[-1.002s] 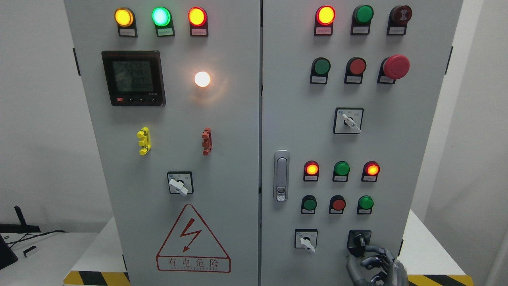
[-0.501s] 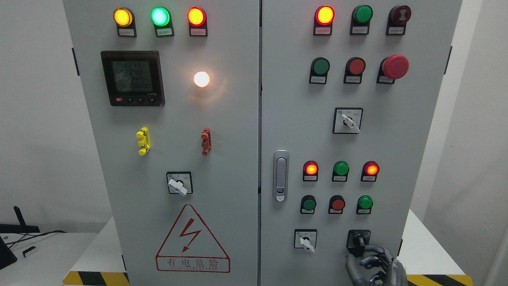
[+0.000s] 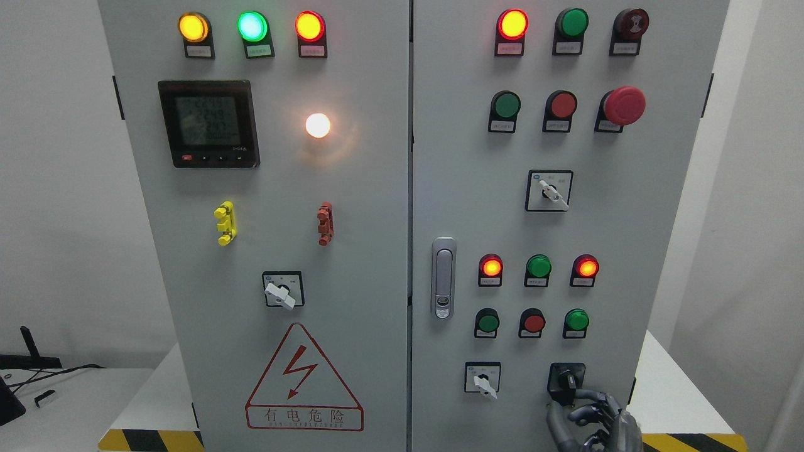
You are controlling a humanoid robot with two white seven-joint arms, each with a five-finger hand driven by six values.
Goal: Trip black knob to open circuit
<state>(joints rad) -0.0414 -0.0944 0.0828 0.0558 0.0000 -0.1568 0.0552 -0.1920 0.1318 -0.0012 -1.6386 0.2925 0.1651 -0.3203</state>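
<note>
The black knob (image 3: 566,380) sits on a black square plate at the lower right of the grey cabinet's right door (image 3: 615,207), with its handle pointing about straight up. My right hand (image 3: 565,405) comes up from the bottom edge just below the knob. Its fingers (image 3: 590,397) are half curled, with the top fingertip at the plate's lower edge and the thumb (image 3: 551,419) standing apart to the left. The hand is not closed around the knob. The left arm is not in view.
A white selector switch (image 3: 483,380) sits left of the black knob. Round buttons (image 3: 532,322) and lit indicator lamps (image 3: 586,267) are above it. A door latch (image 3: 443,277) is further left. The cabinet stands on a white table (image 3: 666,389) with a striped front edge.
The whole view has shifted a few pixels to the left. My right hand stays just below the black knob, and the knob's handle has not visibly turned.
</note>
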